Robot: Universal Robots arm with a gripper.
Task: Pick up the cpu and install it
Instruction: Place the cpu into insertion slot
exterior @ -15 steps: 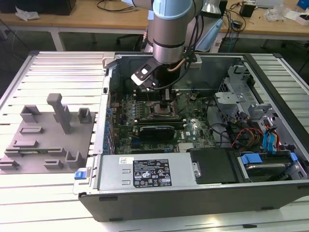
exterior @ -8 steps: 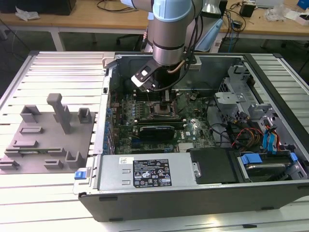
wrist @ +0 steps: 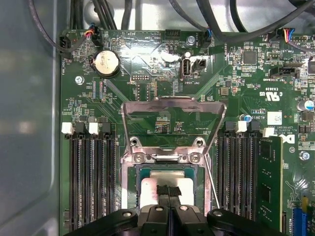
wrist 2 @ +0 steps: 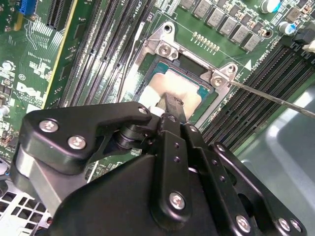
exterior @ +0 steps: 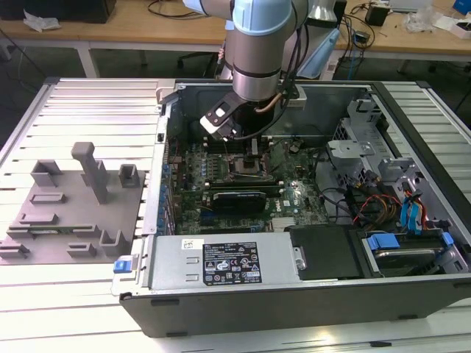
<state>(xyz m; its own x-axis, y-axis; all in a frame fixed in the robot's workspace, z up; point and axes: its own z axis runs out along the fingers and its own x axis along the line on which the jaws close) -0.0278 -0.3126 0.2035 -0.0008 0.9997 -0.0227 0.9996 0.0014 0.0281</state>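
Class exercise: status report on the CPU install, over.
Hand shut, at socket. Pale silver square cpu chip lying in black socket frame. Metal bracket raised, clear.

Your arm [exterior: 256, 51] hangs near-vertical, wrist pointing down; tool [wrist: 168, 190] sits low, its two fingers [wrist 2: 172, 105] pinched together.

Arm [exterior: 255, 70]: pale blue joint cap, grey-silver cylinder, black cables alongside.
Gripper [wrist 2: 170, 105]: matte black linkage plates, silver screw heads, grey side bracket.
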